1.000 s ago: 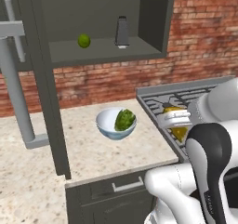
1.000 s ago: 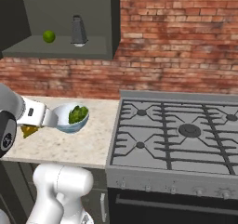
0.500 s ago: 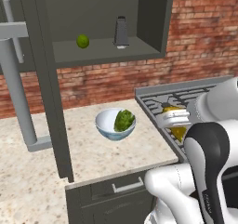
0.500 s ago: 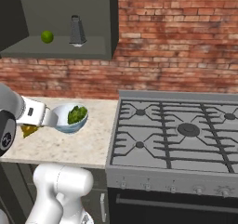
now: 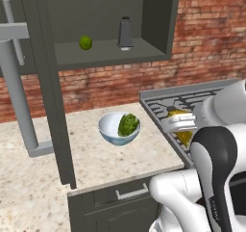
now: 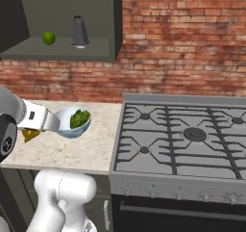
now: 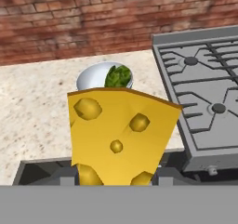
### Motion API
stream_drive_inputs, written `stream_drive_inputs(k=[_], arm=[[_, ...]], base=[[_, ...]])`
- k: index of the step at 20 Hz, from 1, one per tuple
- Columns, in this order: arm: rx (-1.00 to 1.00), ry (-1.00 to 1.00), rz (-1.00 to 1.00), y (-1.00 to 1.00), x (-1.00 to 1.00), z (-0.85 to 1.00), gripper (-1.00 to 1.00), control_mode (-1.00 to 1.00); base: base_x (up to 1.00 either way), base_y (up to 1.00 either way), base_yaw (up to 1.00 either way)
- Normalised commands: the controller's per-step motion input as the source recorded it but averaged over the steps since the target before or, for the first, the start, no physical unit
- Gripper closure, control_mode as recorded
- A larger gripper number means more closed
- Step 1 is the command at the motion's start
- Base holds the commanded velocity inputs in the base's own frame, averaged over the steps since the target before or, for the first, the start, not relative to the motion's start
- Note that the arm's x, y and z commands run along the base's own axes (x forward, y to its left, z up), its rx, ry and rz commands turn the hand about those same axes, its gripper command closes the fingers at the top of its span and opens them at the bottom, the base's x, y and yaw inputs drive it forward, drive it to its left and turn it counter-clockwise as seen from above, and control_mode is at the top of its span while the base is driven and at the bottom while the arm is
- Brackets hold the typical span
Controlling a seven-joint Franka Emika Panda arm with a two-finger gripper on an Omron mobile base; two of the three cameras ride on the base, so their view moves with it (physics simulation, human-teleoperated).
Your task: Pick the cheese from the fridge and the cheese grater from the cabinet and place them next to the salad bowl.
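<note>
The gripper (image 7: 116, 179) is clamped on the cheese (image 7: 118, 135), carrying it above the counter edge near the salad bowl (image 7: 95, 76); the wedge looks light, firm and best pinched across its flat faces.

Matt, waxy yellow cheese (image 7: 118, 135), pitted with holes. Glossy glazed salad bowl (image 5: 113, 128). Dull grey metal cheese grater (image 5: 125, 33). Speckled stone counter (image 5: 43, 178). Rough brick wall (image 6: 182, 43). Matt dark-painted cabinet (image 5: 48, 82).

Lime (image 5: 85, 43) on shelf — stove (image 6: 192, 135) right
</note>
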Motion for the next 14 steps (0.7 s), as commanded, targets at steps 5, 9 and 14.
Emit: stream_drive_inputs(k=[5,9,14], arm=[[0.0,0.08,0.0,0.06,0.92,-0.09,1.0,-1.0],[0.0,0.17,0.0,0.06,0.98,-0.03,1.0,-1.0],[0.0,0.08,0.0,-0.38,0.83,-0.2,1.0,-1.0]], base=[[0.0,0.0,0.0],[0.0,0.0,0.0],[0.0,0.0,0.0]])
